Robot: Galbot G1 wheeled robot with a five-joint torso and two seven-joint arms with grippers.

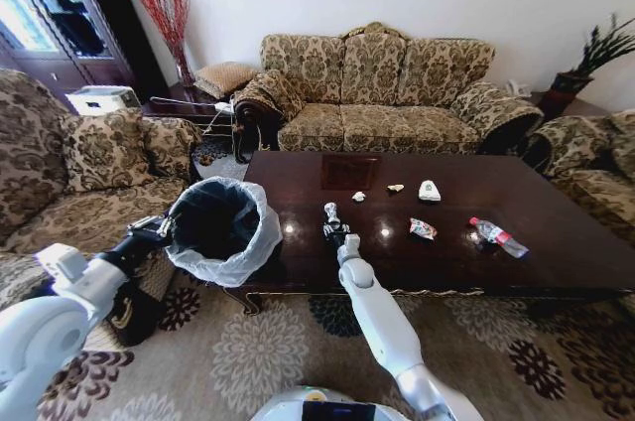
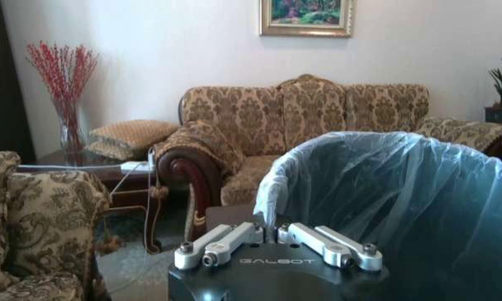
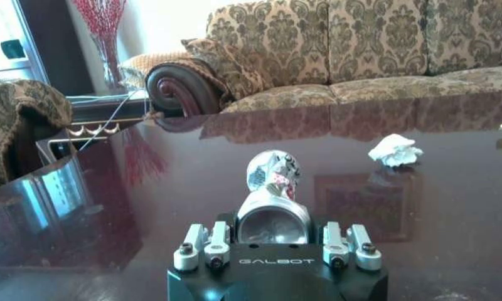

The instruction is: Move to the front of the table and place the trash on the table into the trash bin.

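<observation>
The crushed silvery piece (image 3: 272, 188) sits between the jaws of the right pincer (image 3: 273, 244), which has closed in around its near end just above the table (image 3: 452, 207); in the head view the same piece (image 1: 332, 214) lies on its side ahead of that pincer (image 1: 335, 230). By its look it is a squashed can: light, thin-walled, smooth and a bit slippery, already dented, so I judge a moderate squeeze across its narrow waist is enough and more would only fold it further. Being held at the near end, its printed far end could tip down out of the grip if swung fast.

Beyond the pincer and off to its right lies a crumpled white paper bit (image 3: 395, 151), soft and nearly weightless, best pinched from above across its bulk. Farther right of the pincer, in the head view, are the colourful snack wrapper (image 1: 422, 229), flimsy and flat, the white packet (image 1: 429, 191), and the red-capped bottle (image 1: 499, 236), which can roll and wants a grip across its body.

To the left of the right pincer, the trash bin (image 1: 220, 227) hangs off the table edge, its thin bag liner pinched at the rim by the left pincer (image 2: 275, 243), closed on it
</observation>
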